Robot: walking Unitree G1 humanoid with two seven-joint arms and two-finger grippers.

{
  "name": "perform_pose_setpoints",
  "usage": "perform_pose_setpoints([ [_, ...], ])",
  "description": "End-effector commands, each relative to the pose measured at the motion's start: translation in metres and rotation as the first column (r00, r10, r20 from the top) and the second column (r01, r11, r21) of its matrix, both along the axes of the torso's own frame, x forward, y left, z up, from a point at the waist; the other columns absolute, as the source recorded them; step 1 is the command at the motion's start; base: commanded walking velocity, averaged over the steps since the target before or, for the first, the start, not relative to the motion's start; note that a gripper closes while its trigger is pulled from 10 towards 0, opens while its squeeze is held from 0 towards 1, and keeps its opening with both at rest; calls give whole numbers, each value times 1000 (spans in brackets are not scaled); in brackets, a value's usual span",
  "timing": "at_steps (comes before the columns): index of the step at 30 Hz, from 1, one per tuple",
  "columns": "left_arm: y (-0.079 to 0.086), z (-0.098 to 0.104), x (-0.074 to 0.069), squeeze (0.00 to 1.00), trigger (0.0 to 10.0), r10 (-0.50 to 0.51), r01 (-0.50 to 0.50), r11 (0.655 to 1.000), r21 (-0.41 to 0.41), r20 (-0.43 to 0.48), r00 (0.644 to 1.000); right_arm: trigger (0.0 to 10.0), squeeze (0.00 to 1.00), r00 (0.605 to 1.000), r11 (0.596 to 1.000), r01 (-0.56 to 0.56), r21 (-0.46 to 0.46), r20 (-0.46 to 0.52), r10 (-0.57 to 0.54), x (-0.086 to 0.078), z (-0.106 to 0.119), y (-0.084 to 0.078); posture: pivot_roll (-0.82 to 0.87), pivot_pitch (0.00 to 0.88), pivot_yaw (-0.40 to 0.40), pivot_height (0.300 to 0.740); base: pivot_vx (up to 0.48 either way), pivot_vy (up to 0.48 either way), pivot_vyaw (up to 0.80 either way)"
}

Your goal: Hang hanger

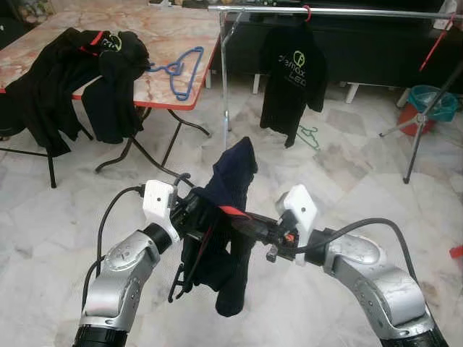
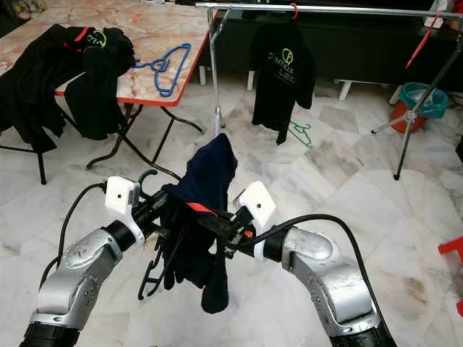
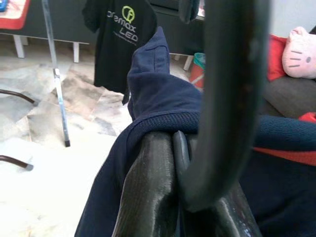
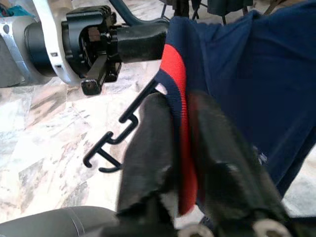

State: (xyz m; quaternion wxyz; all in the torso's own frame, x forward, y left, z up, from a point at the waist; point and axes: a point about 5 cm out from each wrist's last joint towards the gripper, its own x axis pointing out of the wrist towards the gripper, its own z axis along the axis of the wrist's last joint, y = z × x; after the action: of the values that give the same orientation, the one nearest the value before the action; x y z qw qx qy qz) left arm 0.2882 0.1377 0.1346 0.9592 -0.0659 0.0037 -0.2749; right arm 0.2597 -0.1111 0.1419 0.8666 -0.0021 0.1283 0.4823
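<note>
A navy shirt (image 1: 231,188) with a red collar (image 4: 178,143) is draped over a black hanger (image 1: 181,278) that I hold in front of my chest, above the floor. My left gripper (image 1: 194,214) is shut on the hanger's hook (image 3: 222,98), with the shirt's neckline against its fingers (image 3: 148,187). My right gripper (image 1: 244,221) is shut on the red collar, and its fingers (image 4: 148,148) pinch the fabric. The clothes rail (image 1: 333,10) runs across the top of the head views, well ahead of both grippers. A black T-shirt (image 1: 291,72) hangs on it.
A marble-topped folding table (image 1: 173,32) stands ahead on the left with black clothes (image 1: 79,72) and a blue hanger (image 1: 181,69). A green hanger (image 1: 309,136) lies on the floor under the rail. The rack's legs (image 1: 427,116) and a red bucket with a teal liner (image 1: 435,103) stand at right.
</note>
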Motion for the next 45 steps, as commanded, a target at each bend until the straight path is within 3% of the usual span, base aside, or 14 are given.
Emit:
perform_pose_setpoints([
  [1,3,13,3,0,10000,15,-14,1000,-7,58,998,10000,1000,1000,1000,1,-1,-5,-1,-1,-3,-3,25,113,-34,740,0,0,0],
  [39,3,13,3,0,10000,16,-15,1000,-15,57,998,10000,1000,1000,1000,-2,-10,4,2,-2,-2,-6,22,112,-35,740,0,0,0],
  [40,-4,5,-5,0,10000,-76,75,997,19,22,997,10000,0,996,998,66,2,64,-66,13,7,-12,17,110,-32,740,0,0,0],
  [41,-13,-5,-17,0,10000,-187,188,981,53,-29,982,10000,0,980,989,147,27,133,-149,31,19,-19,16,109,-31,740,0,0,0],
  [45,-14,-7,-19,0,10000,-209,211,976,56,-39,977,10000,0,976,987,159,30,146,-162,33,21,-20,17,105,-30,740,0,0,0],
])
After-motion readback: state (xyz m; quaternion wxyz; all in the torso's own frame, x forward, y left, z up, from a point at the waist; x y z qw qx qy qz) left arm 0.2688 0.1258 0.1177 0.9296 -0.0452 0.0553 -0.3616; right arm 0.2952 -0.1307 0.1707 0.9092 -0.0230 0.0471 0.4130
